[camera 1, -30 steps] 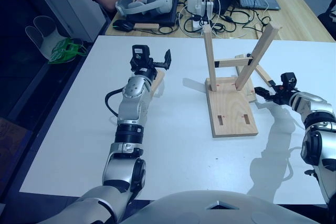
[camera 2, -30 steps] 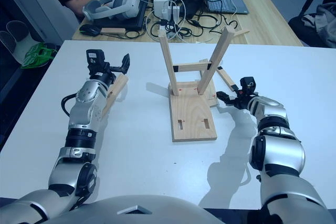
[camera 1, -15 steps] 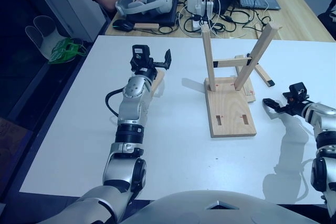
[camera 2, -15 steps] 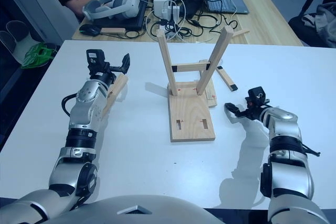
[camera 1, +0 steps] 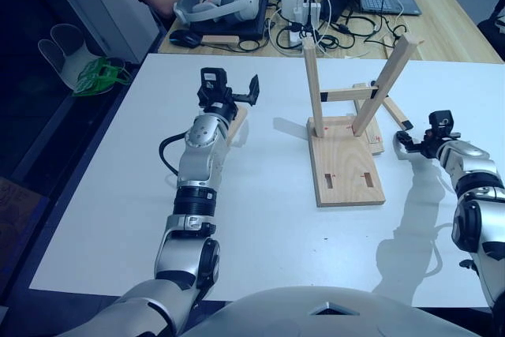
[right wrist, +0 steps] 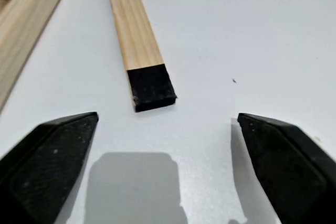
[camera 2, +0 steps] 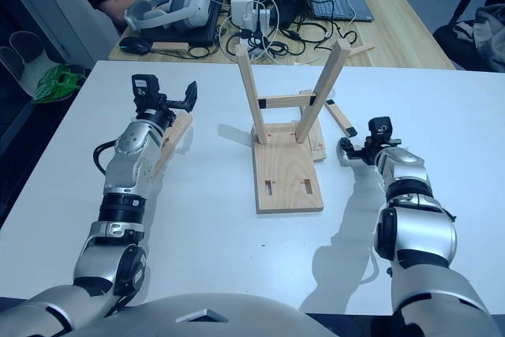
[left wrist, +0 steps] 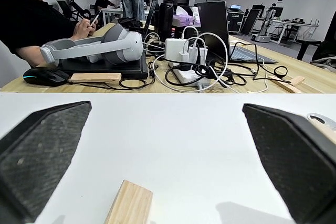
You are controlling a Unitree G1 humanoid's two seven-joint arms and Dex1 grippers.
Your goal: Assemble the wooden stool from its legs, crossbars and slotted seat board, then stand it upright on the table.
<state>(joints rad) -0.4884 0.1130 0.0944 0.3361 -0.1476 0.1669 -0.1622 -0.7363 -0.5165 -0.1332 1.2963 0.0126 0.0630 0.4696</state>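
Step in hand, as I judge it: fetching parts for the near end. Seat board [camera 1: 347, 167] lies flat on the tabletop [camera 1: 260, 219], with two legs [camera 1: 313, 84] standing in its far slots, joined by a crossbar [camera 1: 347, 94]. Near slots [camera 1: 331, 181] are unfilled. Right gripper [right wrist: 163, 145], spread and holding nothing, sits low just short of a loose black-tipped wooden piece [right wrist: 139, 51] right of the board. Left gripper [left wrist: 168, 150], likewise released, hovers over a loose leg [left wrist: 129, 204]. Next move likely calls for the right gripper to straddle the black tip, close squarely, and lift without nudging the board
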